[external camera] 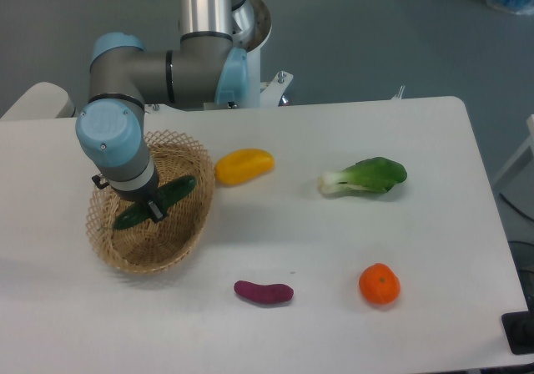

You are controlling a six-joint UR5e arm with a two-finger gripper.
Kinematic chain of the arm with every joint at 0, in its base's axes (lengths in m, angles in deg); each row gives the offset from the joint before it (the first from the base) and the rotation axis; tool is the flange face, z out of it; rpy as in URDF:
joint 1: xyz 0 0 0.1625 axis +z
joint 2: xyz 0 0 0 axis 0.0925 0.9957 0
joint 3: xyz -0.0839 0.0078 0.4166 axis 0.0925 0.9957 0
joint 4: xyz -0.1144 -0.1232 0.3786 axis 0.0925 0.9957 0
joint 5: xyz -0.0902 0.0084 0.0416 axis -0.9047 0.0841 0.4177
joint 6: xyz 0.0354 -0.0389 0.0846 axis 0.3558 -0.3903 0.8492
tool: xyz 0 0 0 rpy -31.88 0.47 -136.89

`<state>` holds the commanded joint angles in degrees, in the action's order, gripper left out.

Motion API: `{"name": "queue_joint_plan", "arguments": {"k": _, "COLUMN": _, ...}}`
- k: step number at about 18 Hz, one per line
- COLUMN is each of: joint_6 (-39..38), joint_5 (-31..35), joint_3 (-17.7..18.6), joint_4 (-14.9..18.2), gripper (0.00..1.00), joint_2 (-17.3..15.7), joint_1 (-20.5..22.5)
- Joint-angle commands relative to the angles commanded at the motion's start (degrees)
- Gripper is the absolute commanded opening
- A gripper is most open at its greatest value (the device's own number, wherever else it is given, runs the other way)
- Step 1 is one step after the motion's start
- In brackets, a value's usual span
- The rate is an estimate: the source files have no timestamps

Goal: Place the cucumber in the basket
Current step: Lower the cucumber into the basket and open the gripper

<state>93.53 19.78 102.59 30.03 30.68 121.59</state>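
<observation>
The dark green cucumber hangs tilted over the inside of the light tan wicker basket at the table's left. My gripper points down from the blue wrist and is shut on the cucumber's middle, with both ends sticking out either side. Whether the cucumber touches the basket floor cannot be told. The arm hides the basket's upper left rim.
A yellow vegetable lies just right of the basket. A bok choy sits at mid right, an orange at front right, and a purple sweet potato at front centre.
</observation>
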Motion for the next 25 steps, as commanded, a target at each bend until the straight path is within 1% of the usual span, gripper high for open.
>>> {"name": "queue_joint_plan", "arguments": {"k": 2, "joint_6": 0.0, "joint_5": -0.09, "joint_3": 0.09, "joint_4": -0.44, "gripper": 0.36, "joint_2": 0.44, "joint_1": -0.09}}
{"name": "queue_joint_plan", "arguments": {"k": 4, "joint_6": 0.09, "joint_5": -0.09, "joint_3": 0.01, "joint_4": -0.88, "gripper": 0.51, "joint_2": 0.62, "joint_1": -0.09}}
{"name": "queue_joint_plan", "arguments": {"k": 5, "joint_6": 0.0, "joint_5": 0.0, "joint_3": 0.0, "joint_4": -0.97, "gripper": 0.55, "joint_2": 0.79, "joint_1": -0.09}}
{"name": "queue_joint_plan", "arguments": {"k": 7, "joint_6": 0.0, "joint_5": 0.09, "joint_3": 0.18, "joint_4": -1.58, "gripper": 0.6, "joint_2": 0.79, "joint_1": -0.18}}
{"name": "queue_joint_plan", "arguments": {"k": 8, "joint_6": 0.0, "joint_5": 0.0, "joint_3": 0.18, "joint_4": -2.1, "gripper": 0.67, "joint_2": 0.7, "joint_1": -0.18}}
{"name": "queue_joint_plan", "arguments": {"k": 9, "joint_6": 0.0, "joint_5": -0.17, "joint_3": 0.09, "joint_4": -2.2, "gripper": 0.96, "joint_2": 0.62, "joint_1": -0.18}}
{"name": "queue_joint_plan", "arguments": {"k": 10, "joint_6": -0.35, "joint_5": 0.17, "joint_3": 0.09, "joint_4": -2.2, "gripper": 1.0, "joint_2": 0.62, "joint_1": -0.18}}
{"name": "queue_joint_plan", "arguments": {"k": 12, "joint_6": -2.19, "joint_5": 0.35, "joint_3": -0.17, "joint_4": -2.29, "gripper": 1.0, "joint_2": 0.53, "joint_1": 0.0}}
{"name": "queue_joint_plan", "arguments": {"k": 13, "joint_6": -2.02, "joint_5": 0.35, "joint_3": -0.87, "joint_4": -2.2, "gripper": 1.0, "joint_2": 0.44, "joint_1": 0.35}}
{"name": "queue_joint_plan", "arguments": {"k": 16, "joint_6": -1.58, "joint_5": 0.35, "joint_3": -4.29, "joint_4": -1.94, "gripper": 1.0, "joint_2": 0.35, "joint_1": 2.89}}
{"name": "queue_joint_plan", "arguments": {"k": 17, "joint_6": -1.41, "joint_5": 0.35, "joint_3": -5.61, "joint_4": -1.76, "gripper": 1.0, "joint_2": 0.79, "joint_1": 3.16}}
{"name": "queue_joint_plan", "arguments": {"k": 20, "joint_6": -0.1, "joint_5": 0.09, "joint_3": -8.95, "joint_4": -1.58, "gripper": 1.0, "joint_2": 2.98, "joint_1": 7.02}}
{"name": "queue_joint_plan", "arguments": {"k": 21, "joint_6": 0.87, "joint_5": 0.35, "joint_3": -10.27, "joint_4": -1.23, "gripper": 1.0, "joint_2": 3.95, "joint_1": 7.55}}
{"name": "queue_joint_plan", "arguments": {"k": 23, "joint_6": 2.98, "joint_5": 0.44, "joint_3": -12.38, "joint_4": 2.44, "gripper": 1.0, "joint_2": 5.09, "joint_1": 9.39}}
{"name": "queue_joint_plan", "arguments": {"k": 25, "joint_6": 4.13, "joint_5": 0.18, "joint_3": -14.4, "joint_4": 2.81, "gripper": 1.0, "joint_2": 5.97, "joint_1": 10.72}}
